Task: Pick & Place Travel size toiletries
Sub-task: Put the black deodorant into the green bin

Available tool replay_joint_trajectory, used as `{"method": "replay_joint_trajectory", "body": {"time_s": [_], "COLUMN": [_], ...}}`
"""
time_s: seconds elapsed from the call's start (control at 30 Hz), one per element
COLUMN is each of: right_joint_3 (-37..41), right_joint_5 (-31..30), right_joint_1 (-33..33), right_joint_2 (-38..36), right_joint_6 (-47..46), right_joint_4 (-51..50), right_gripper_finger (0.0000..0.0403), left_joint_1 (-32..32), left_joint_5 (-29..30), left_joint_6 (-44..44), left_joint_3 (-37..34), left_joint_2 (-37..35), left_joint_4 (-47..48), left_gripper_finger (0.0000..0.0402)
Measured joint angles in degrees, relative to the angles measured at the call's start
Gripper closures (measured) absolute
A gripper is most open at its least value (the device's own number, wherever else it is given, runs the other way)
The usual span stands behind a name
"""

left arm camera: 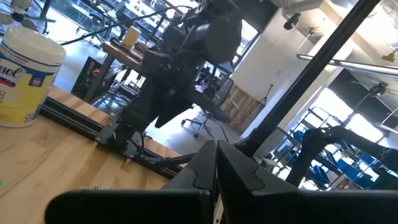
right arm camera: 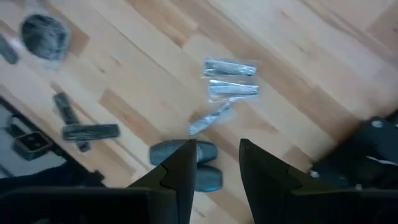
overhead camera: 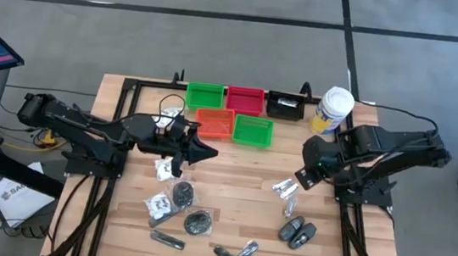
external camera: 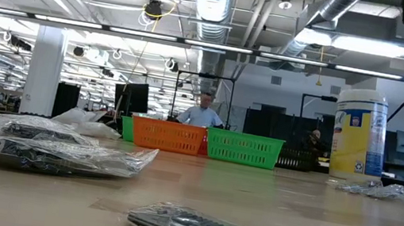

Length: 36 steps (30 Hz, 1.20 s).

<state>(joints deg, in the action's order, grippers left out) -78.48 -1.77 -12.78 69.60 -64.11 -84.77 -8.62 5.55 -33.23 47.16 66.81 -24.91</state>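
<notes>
The right end effector (right arm camera: pixel 214 165) hangs above the tabletop (overhead camera: pixel 233 167) with its fingers parted a little and nothing between them. The left end effector (overhead camera: pixel 207 151) is pinched closed and empty, held above the wood just in front of the orange tray (overhead camera: pixel 213 122).

The main risk, as a judgement, lies in the crowding below the right end effector. In the right wrist view the grey ovals (right arm camera: pixel 186 163) sit directly under the finger gap, with the silvery sachets (right arm camera: pixel 230 78) just beyond them and one sachet lying slantwise almost against the ovals. A straight descent could catch the edge of both ovals at once, or push one aside, since the gap looks narrow for the pair. The sachets are thin and flat on the wood, so fingers could slide over them without lifting anything.

Taking the orange tray as the landmark: the ovals (overhead camera: pixel 297 231) and sachets (overhead camera: pixel 285 189) lie well in front of it and to its right; the clear packets (overhead camera: pixel 163 200) and black round pieces (overhead camera: pixel 198 222) lie straight in front, beyond the left end effector; slim tubes (overhead camera: pixel 237 255) sit farthest, near the front edge. All toiletries remain on the tabletop, except a silvery packet in the black tray.
</notes>
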Motion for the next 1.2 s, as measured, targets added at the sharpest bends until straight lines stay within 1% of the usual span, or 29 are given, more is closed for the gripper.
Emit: {"method": "replay_joint_trajectory", "body": {"time_s": [0.17,0.27,0.4,0.63,0.7,0.87,0.97,1.2], "right_joint_3": [0.0,0.0,0.0,0.0,0.0,0.0,0.0,0.0], "right_joint_5": [-0.2,0.2,0.4,2.0,2.0,2.0,3.2,3.3], "right_joint_1": [-3.2,-6.0,-10.6,-18.4,-20.1,-22.7,-23.7,-26.7], "right_joint_2": [0.0,0.0,0.0,0.0,0.0,0.0,0.0,0.0], "right_joint_6": [-4.9,-5.0,-5.1,-12.4,-15.9,-28.1,-35.1,-46.4], "right_joint_4": [-1.4,-0.9,2.4,4.2,3.4,2.5,2.9,3.4], "right_gripper_finger": [0.0289,0.0289,0.0289,0.0289,0.0289,0.0289,0.0289,0.0289], "left_joint_1": [0.0,0.0,0.0,0.0,0.0,0.0,0.0,0.1], "left_joint_5": [0.2,0.2,0.4,0.4,0.4,0.7,0.7,0.9], "left_joint_6": [0.0,0.0,0.0,1.4,1.4,2.6,3.0,3.0], "left_joint_3": [0.0,0.0,0.0,0.0,0.0,0.0,0.0,0.0], "left_joint_2": [0.0,0.0,0.0,0.0,0.0,0.0,0.0,0.0], "left_joint_4": [0.0,0.0,0.0,0.0,0.0,0.0,0.0,0.0], "left_gripper_finger": [0.0395,0.0395,0.0395,0.0395,0.0395,0.0395,0.0395,0.0395]}}
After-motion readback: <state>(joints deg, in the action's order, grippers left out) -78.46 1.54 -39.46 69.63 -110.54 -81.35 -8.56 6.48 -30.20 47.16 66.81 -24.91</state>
